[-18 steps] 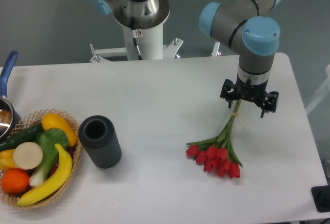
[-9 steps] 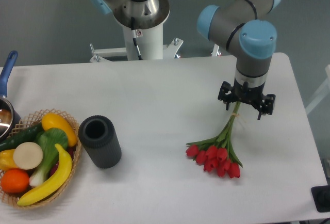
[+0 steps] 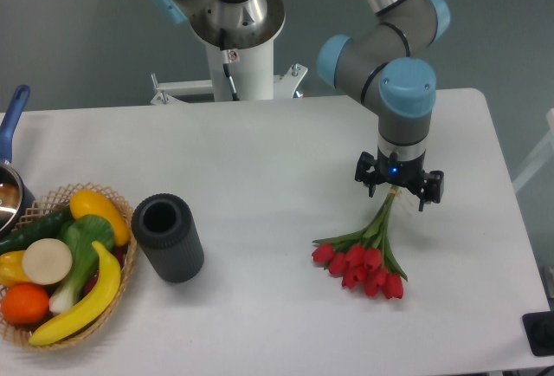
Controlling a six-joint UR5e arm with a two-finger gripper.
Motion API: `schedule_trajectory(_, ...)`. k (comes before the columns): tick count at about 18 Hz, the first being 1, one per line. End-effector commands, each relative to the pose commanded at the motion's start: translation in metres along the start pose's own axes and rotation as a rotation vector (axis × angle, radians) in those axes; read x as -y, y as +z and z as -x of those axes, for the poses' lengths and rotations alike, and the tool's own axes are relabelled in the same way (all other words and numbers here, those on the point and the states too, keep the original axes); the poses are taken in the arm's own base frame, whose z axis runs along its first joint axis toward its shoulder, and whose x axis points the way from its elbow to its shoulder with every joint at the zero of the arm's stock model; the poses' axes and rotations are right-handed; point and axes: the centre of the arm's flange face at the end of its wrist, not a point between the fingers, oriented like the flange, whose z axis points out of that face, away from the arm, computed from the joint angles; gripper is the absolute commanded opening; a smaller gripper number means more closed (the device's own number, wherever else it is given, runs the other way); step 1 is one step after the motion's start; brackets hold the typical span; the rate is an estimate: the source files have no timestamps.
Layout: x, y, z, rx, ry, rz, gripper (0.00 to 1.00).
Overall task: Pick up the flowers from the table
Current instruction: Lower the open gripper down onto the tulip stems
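The flowers (image 3: 363,261) lie on the white table (image 3: 277,159) at the front right: a bunch of red tulip buds towards the front, with thin green stems running up and to the right. My gripper (image 3: 397,187) points straight down over the upper end of the stems. Its jaws stand apart on either side of the stems, open. The stem tips are hidden under the gripper. The bunch lies flat on the table.
A dark grey cylinder cup (image 3: 167,236) stands upright at the front left. A wicker basket (image 3: 121,285) with a banana, an orange and a leafy vegetable stands at the left edge. A blue-handled pot (image 3: 10,177) is behind it. The arm's base (image 3: 234,47) is at the back.
My gripper has come down, and now stands right over the stem ends. The flowers have not moved.
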Motion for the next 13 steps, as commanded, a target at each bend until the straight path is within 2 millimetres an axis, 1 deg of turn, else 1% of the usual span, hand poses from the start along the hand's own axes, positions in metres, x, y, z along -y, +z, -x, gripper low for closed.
schedule_trajectory(1,0.008,0.008,-0.003,-0.010,0.014,0.004,1.00)
schedule_trajectory(7,0.010,0.017,-0.013,-0.042,0.026,0.014,1.00)
schedule_trajectory(10,0.015,0.026,-0.014,-0.050,0.033,0.023,0.99)
schedule_trajectory(11,0.016,0.030,-0.014,-0.055,0.034,0.026,0.84)
schedule_trajectory(12,0.016,0.031,-0.014,-0.057,0.035,0.026,0.67)
schedule_trajectory(13,0.017,0.030,-0.015,-0.057,0.036,0.026,0.53)
